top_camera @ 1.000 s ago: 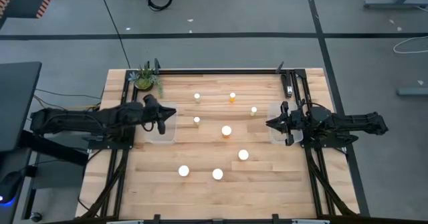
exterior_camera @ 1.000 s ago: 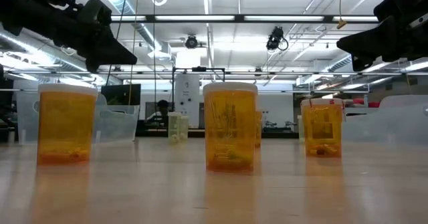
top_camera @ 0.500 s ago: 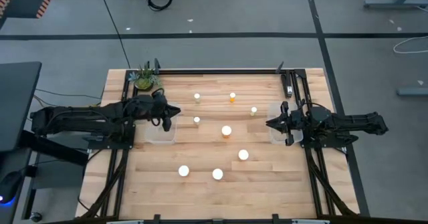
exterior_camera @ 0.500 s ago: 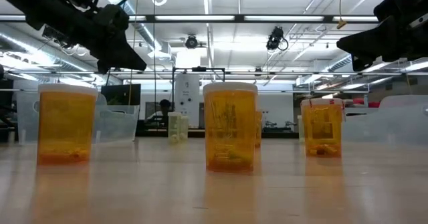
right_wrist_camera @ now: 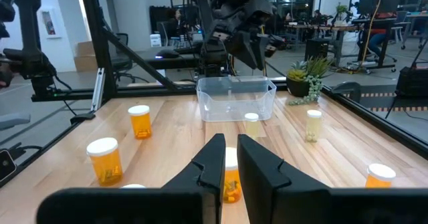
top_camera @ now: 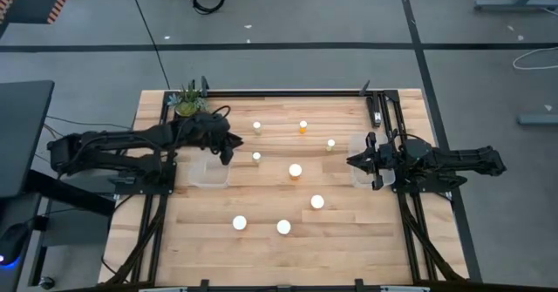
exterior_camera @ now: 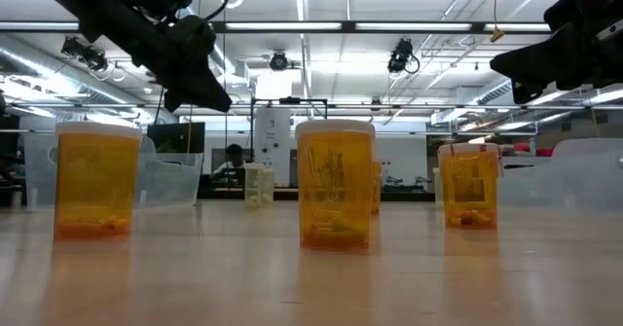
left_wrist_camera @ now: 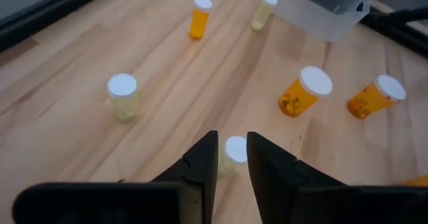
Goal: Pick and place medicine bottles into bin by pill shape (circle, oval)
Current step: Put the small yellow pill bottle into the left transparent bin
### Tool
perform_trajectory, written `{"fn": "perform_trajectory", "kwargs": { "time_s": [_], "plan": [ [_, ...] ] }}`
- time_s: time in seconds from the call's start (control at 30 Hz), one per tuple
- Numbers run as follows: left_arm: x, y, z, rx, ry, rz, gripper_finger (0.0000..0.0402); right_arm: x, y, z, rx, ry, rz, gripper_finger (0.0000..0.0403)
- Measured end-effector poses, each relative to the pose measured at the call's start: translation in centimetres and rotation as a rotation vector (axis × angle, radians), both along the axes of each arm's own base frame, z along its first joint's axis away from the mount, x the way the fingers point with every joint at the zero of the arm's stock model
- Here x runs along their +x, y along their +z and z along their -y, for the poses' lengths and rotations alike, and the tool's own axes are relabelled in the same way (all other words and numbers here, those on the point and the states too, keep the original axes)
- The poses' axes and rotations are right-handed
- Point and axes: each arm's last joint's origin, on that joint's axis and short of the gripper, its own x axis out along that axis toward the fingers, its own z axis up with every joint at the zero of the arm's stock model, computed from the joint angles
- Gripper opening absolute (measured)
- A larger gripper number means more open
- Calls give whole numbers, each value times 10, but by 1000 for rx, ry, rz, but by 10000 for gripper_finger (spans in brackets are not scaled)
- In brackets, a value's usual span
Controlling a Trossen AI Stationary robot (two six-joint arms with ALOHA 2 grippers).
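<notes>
Since the earlier frame, the left gripper (top_camera: 228, 147) has been carried from over the clear bin (top_camera: 209, 172) toward a pale bottle (top_camera: 256, 157). Seen from its wrist, that bottle (left_wrist_camera: 234, 150) lies just ahead of slightly parted, empty fingers (left_wrist_camera: 200, 167), apparently lined up for a grasp. The right gripper (top_camera: 353, 161) is parked, fingers slightly parted.

No text, label or number is readable on anything here

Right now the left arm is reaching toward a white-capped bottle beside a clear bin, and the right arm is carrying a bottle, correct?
Not quite: the right gripper carries nothing, as the right wrist view shows. The left gripper does reach toward the white-capped bottle beside the clear bin.
</notes>
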Motion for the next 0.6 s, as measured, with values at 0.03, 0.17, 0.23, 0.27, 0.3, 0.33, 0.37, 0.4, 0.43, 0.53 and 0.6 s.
{"fn": "perform_trajectory", "kwargs": {
  "time_s": [0.03, 0.17, 0.23, 0.27, 0.3, 0.33, 0.37, 0.4, 0.43, 0.53, 0.6],
  "plan": [
    [2, 0, -1, -5, -3, -13, 94, 0, 0, 0, 0, 0, 0, 46],
    [13, 2, -7, -17, -24, -57, 100, 0, 0, 0, 0, 0, 0, 46],
    [20, 3, -10, -27, -35, -70, 101, 0, 0, 0, 0, 0, 0, 46],
    [23, 4, -11, -28, -41, -78, 101, 0, 0, 0, 0, 0, 0, 46],
    [26, 4, -12, -29, -44, -91, 101, 0, 0, 0, 0, 0, 0, 46],
    [29, 5, -13, -28, -50, -108, 101, 0, 0, 0, 0, 0, 0, 46],
    [31, 6, -14, -29, -54, -123, 101, 0, 0, 0, 0, 0, 0, 46],
    [35, 7, -16, -29, -58, -133, 102, 0, 0, 0, 0, 0, 0, 46],
    [38, 9, -17, -30, -60, -141, 102, 0, 0, 0, 0, 0, 0, 46],
    [46, 12, -20, -33, -68, -174, 107, 0, 0, 0, 0, 0, 0, 46],
    [52, 14, -22, -30, -77, -195, 112, 0, 0, 0, 0, 0, 0, 46]
  ]
}}
